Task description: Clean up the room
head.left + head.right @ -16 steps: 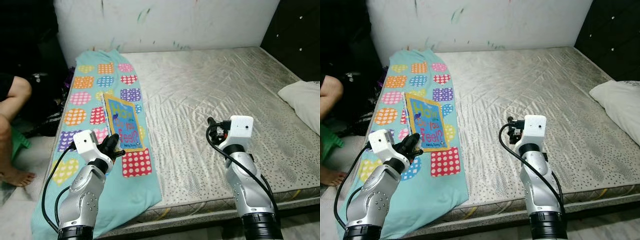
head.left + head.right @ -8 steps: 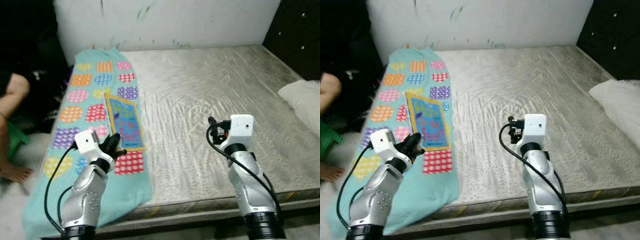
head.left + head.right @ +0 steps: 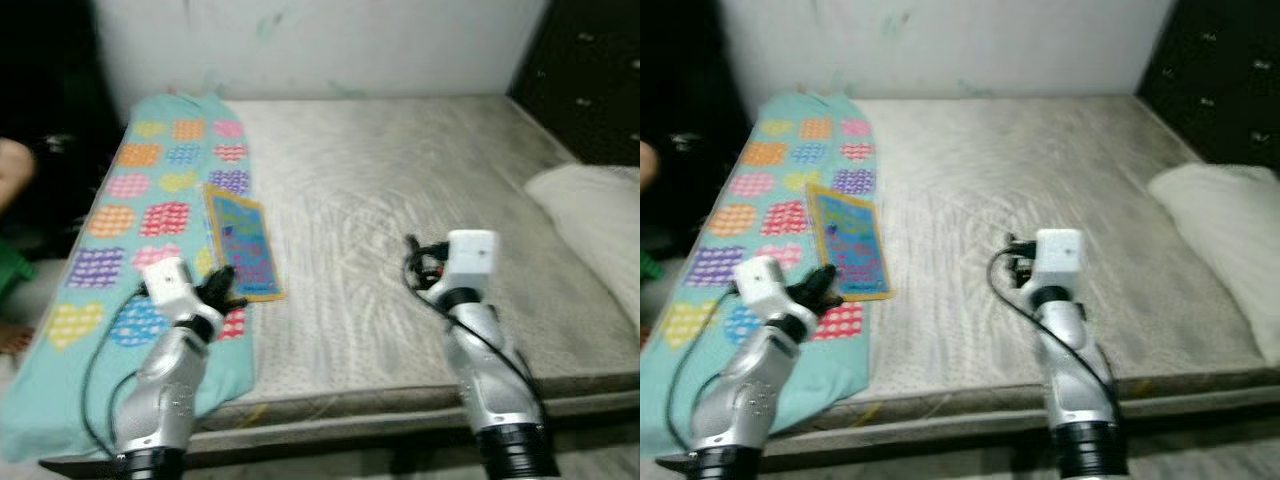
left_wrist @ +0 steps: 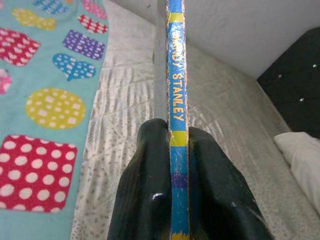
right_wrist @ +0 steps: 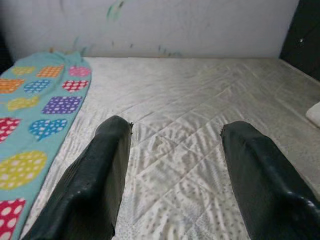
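Observation:
A thin blue and yellow picture book [image 3: 243,246] is held over the bed's left side, above a turquoise blanket [image 3: 130,190] with coloured hearts and squares. My left gripper [image 3: 226,290] is shut on the book's near edge. In the left wrist view the book's spine [image 4: 176,90] stands edge-on between the two black fingers [image 4: 147,190]. My right gripper [image 3: 413,262] hovers open over the bare mattress [image 3: 400,180], with its fingers [image 5: 95,175] wide apart and nothing between them.
A white pillow [image 3: 590,215] lies at the bed's right edge. A white wall [image 3: 320,45] stands behind the bed and a dark headboard [image 3: 590,80] at the right. A person's limb [image 3: 12,160] shows at the far left, beside something green [image 3: 12,272].
The whole picture has shifted and blurred, so the camera has moved; the person now sits nearer the left edge. My left gripper still holds the book. The right gripper is unchanged.

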`<state>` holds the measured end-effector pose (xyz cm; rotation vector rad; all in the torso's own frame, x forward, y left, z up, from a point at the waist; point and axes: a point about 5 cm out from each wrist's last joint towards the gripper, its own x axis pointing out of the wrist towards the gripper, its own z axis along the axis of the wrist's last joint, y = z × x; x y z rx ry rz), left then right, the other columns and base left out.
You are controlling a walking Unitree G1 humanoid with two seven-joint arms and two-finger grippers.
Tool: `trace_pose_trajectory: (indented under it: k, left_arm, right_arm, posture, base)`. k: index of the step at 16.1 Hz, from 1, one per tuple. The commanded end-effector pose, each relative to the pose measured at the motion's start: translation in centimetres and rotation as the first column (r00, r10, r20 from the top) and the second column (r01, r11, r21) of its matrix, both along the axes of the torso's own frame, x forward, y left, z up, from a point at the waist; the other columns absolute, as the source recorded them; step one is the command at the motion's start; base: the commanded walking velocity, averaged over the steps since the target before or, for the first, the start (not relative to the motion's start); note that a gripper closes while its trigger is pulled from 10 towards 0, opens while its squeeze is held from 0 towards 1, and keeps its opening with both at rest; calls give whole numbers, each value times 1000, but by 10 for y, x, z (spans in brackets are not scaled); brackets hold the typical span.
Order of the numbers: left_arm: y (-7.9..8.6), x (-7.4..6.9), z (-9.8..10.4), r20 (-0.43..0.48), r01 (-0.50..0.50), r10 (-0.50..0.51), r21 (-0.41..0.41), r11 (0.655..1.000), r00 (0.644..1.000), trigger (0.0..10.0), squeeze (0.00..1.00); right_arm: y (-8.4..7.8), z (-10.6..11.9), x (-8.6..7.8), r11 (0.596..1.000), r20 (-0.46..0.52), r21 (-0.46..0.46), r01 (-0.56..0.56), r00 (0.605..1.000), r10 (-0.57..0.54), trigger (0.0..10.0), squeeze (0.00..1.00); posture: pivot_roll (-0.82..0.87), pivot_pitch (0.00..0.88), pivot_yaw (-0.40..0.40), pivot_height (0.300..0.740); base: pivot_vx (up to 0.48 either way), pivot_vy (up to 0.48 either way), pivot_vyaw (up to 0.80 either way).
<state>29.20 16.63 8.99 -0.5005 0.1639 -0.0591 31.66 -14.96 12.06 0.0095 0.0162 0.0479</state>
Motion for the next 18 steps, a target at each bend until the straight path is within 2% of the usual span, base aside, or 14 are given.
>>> trace_pose_trajectory:
  k: [1, 9, 12, 16, 18]
  left_arm:
    - [-6, 3, 8, 43, 18, -17, -8, 1000, 999, 10000, 0]
    - [-7, 4, 9, 44, 19, -19, -3, 1000, 999, 10000, 0]
    - [-7, 3, 14, 88, 25, -23, -26, 999, 996, 10000, 0]
    - [-8, 3, 16, 119, 48, -46, -10, 999, 992, 10000, 0]
    - [-9, 3, 17, 126, 55, -53, -12, 998, 991, 10000, 0]
  right_arm:
    - [-9, 2, 1, 1000, 10, -11, 22, 1000, -22, 10000, 0]
    - [-10, 2, 2, 1000, 12, -5, 25, 1000, -25, 10000, 0]
    - [-11, 3, 1, 1000, 17, -2, 25, 1000, -25, 10000, 0]
    - [-13, 2, 1, 1000, 14, 0, 26, 1000, -26, 10000, 0]
    - [-14, 1, 1, 1000, 10, 3, 27, 1000, -27, 10000, 0]
  posture:
    - [-117, 19, 10, 740]
    - [-114, 15, 10, 740]
    - [-116, 9, 9, 740]
    - [-116, 2, 7, 740]
    - [-115, 0, 8, 740]
  base:
    - [0, -292, 0]
    - [0, -288, 0]
    - [0, 0, 0]
    - [0, 0, 0]
    - [0, 0, -800]
